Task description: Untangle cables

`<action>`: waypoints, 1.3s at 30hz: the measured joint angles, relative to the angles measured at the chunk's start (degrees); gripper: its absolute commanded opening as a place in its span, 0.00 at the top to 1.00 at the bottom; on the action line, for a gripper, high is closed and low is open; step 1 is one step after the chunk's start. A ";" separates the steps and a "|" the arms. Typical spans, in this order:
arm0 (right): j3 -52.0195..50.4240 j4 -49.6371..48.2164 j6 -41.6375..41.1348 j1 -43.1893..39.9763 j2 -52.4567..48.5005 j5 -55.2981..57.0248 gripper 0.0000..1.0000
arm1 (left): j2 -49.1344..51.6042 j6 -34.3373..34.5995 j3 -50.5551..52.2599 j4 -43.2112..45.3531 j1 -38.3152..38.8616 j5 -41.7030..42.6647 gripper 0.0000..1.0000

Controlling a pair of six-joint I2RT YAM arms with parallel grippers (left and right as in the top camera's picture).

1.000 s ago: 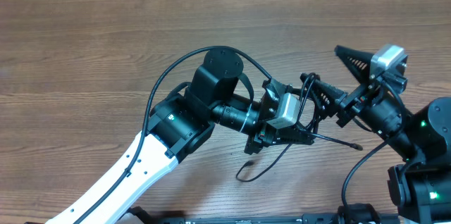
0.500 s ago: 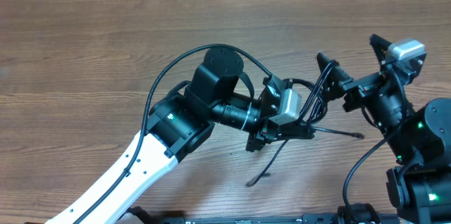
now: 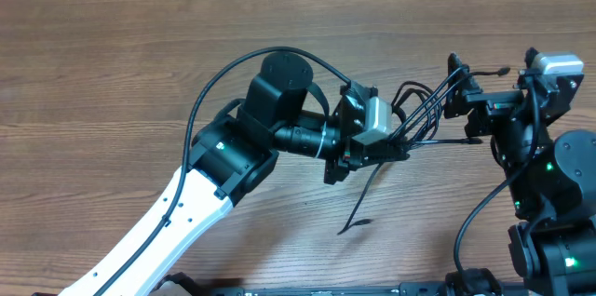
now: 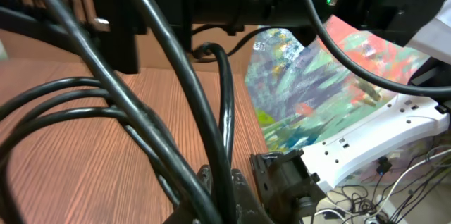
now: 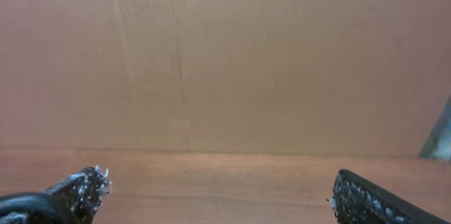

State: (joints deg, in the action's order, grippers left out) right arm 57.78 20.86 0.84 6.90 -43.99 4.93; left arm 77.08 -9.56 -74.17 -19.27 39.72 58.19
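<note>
Thin black cables [image 3: 424, 114] stretch in several strands between my two grippers above the wooden table [image 3: 112, 63]. My left gripper [image 3: 384, 153] is shut on the cables; in the left wrist view its jaws [image 4: 230, 190] pinch a black strand [image 4: 224, 104] among several others. A loose tail [image 3: 358, 212] hangs above the table. One metal-tipped plug end [image 3: 475, 141] points right, another [image 3: 503, 71] sits by the right gripper. My right gripper [image 3: 492, 71] is open wide, with the strands hooked over its left finger [image 5: 79, 187], where a bit of cable [image 5: 21, 206] shows.
The left arm's white and black body [image 3: 214, 175] lies across the front left of the table. The right arm's base [image 3: 559, 203] stands at the right edge. A colourful sheet [image 4: 317, 90] and a white part of the right arm show beyond the table in the left wrist view.
My right gripper has moved right and back, pulling the cable strands out longer and tauter. My left gripper has shifted slightly back, still holding. The loose tail has straightened and swung right.
</note>
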 measured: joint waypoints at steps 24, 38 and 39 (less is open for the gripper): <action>-0.02 10.97 -2.40 0.37 -0.98 5.95 0.00 | 0.94 11.98 1.36 -2.40 -12.04 6.97 0.96; 0.00 17.99 -4.57 -4.37 -1.70 27.74 0.00 | -0.26 12.63 2.23 -3.89 -17.46 11.52 0.96; 0.00 18.01 -4.70 -4.39 -1.70 28.24 0.00 | -0.28 12.63 2.25 -3.89 -17.38 11.69 0.96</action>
State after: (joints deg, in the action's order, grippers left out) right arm 57.78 38.87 -3.86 2.50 -45.69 33.17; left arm 76.79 3.07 -71.92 -23.16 22.35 69.89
